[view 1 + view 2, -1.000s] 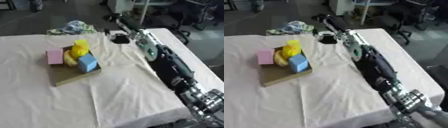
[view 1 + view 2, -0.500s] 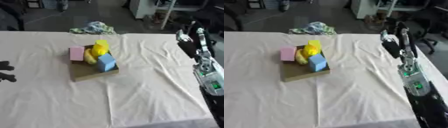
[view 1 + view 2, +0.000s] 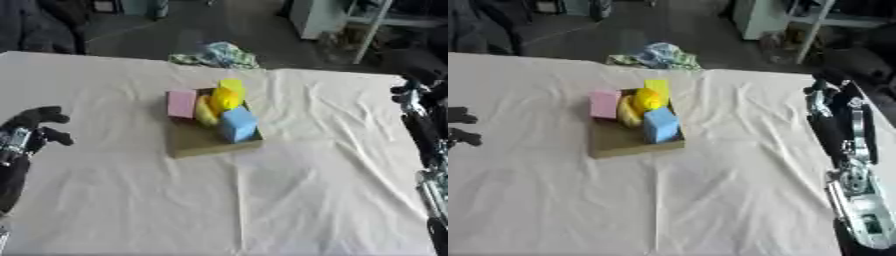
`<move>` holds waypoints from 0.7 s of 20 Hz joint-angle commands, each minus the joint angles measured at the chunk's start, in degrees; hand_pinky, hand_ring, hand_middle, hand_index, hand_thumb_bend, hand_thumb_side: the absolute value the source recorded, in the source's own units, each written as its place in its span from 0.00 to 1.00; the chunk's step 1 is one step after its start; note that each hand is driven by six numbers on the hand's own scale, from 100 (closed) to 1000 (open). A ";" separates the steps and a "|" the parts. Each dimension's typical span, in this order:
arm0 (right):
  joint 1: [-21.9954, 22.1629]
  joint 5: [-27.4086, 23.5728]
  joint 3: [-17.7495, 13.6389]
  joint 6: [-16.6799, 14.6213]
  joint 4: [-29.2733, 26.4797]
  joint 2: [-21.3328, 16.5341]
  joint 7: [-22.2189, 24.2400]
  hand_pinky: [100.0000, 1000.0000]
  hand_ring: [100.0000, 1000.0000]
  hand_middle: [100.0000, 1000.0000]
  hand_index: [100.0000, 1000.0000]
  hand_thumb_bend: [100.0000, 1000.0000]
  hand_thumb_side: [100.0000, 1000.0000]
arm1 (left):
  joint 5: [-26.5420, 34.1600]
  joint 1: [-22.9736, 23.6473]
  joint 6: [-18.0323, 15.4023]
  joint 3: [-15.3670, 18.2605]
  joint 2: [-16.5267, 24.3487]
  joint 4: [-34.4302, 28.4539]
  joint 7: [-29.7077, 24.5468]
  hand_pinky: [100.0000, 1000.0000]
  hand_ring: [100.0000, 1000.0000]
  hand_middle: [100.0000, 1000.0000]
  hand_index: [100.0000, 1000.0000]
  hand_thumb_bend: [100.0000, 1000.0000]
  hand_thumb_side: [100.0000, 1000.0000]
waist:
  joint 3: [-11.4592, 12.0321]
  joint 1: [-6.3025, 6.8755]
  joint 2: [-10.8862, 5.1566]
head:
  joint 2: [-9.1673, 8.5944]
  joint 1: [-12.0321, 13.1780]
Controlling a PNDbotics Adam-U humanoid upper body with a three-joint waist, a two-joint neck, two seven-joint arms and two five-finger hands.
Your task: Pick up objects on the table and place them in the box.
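A brown cardboard box (image 3: 197,142) sits in the middle of the white-clothed table (image 3: 262,200). It holds a pink block (image 3: 182,103), a blue block (image 3: 237,124), a yellow rounded thing (image 3: 224,98) and a banana-like yellow piece (image 3: 205,112). My left hand (image 3: 33,126) hovers at the table's left edge, well apart from the box, fingers relaxed and empty. Along the right edge lies my right arm, its hand (image 3: 822,96) blurred, level with the box and far from it.
A crumpled patterned cloth (image 3: 217,53) lies at the table's far edge behind the box. Dark chairs and white furniture stand on the floor beyond. My right forearm (image 3: 855,190) takes up the right border of the picture.
The camera has swung, shifting the whole picture. My right arm has pulled back from the far middle to the right edge. My left hand has come into view at the left.
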 commanded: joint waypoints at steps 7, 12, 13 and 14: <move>0.78 -1.12 0.10 0.06 -0.92 1.09 0.09 0.65 0.63 0.69 0.80 0.00 0.50 | 0.46 0.32 -0.22 -0.24 -0.18 -0.20 -0.04 0.70 0.47 0.61 0.75 0.08 0.87 | -0.97 0.73 0.41 | 0.22 0.03; 0.73 -0.92 -0.18 0.40 -0.96 1.39 -0.03 0.65 0.63 0.68 0.80 0.00 0.50 | 0.14 0.23 -0.06 -0.18 -0.18 -0.20 0.05 0.70 0.47 0.61 0.75 0.08 0.87 | -1.67 0.48 0.95 | 0.22 0.36; 0.73 -0.90 -0.22 0.45 -0.99 1.46 -0.05 0.65 0.63 0.68 0.80 0.00 0.50 | 0.10 0.23 -0.04 -0.17 -0.18 -0.21 0.07 0.70 0.46 0.61 0.75 0.08 0.87 | -1.78 0.52 1.03 | 0.22 0.42; 0.72 -0.87 -0.24 0.49 -1.04 1.53 -0.04 0.65 0.63 0.68 0.80 0.00 0.50 | 0.07 0.23 -0.03 -0.14 -0.20 -0.23 0.09 0.70 0.46 0.61 0.75 0.08 0.87 | -1.93 0.57 1.12 | 0.22 0.47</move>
